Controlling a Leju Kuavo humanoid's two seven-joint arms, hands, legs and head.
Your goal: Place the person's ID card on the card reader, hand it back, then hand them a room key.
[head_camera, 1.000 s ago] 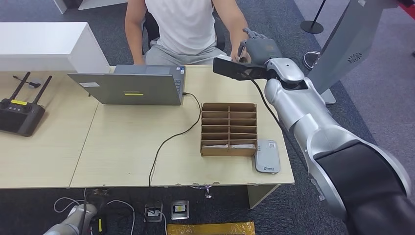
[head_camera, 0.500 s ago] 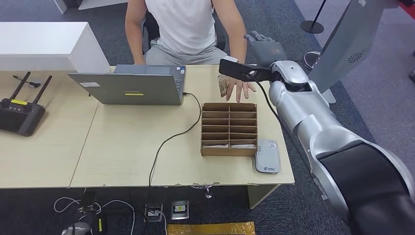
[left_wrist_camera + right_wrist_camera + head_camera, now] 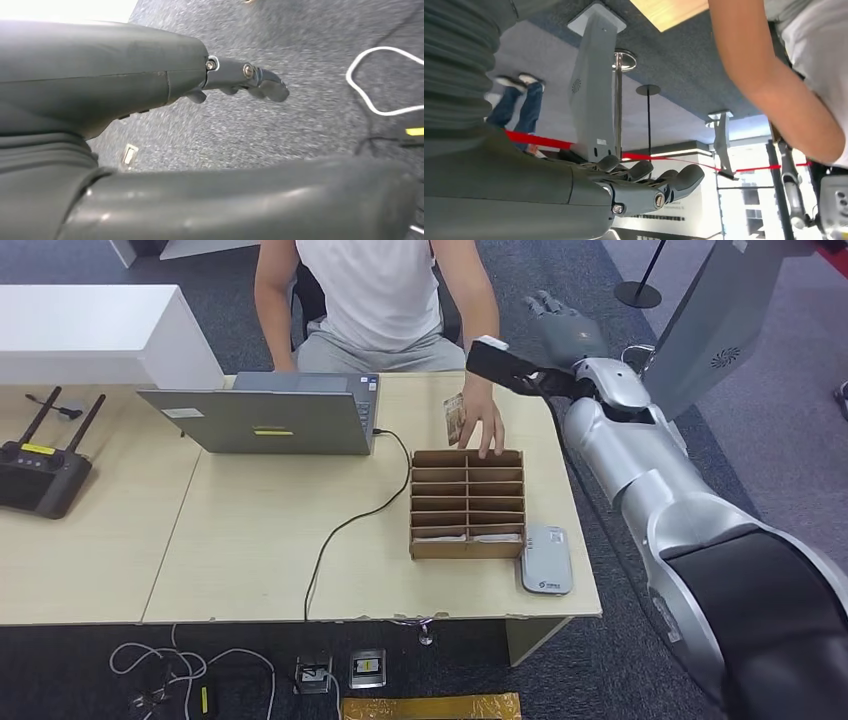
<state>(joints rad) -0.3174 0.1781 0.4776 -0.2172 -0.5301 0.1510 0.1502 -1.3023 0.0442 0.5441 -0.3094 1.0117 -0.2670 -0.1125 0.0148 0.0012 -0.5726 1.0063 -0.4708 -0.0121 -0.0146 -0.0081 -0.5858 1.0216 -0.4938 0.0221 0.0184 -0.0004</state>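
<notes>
The empty robot hand (image 3: 644, 187), fingers extended, lies near a person's forearm (image 3: 774, 85).

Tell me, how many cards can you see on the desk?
3: one in the person's hand, and two white cards lying in the organizer's nearest row. Others may be hidden.

card (image 3: 454, 418): partly hidden by person's hand (image 3: 481, 418) | print unreadable

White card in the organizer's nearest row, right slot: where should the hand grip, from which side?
Probably the upper edge of the white card, pinched from straight above. It sits in the cardboard organizer's nearest row, walls closing its sides, so only the top looks free. The right hand is nearer.
</notes>
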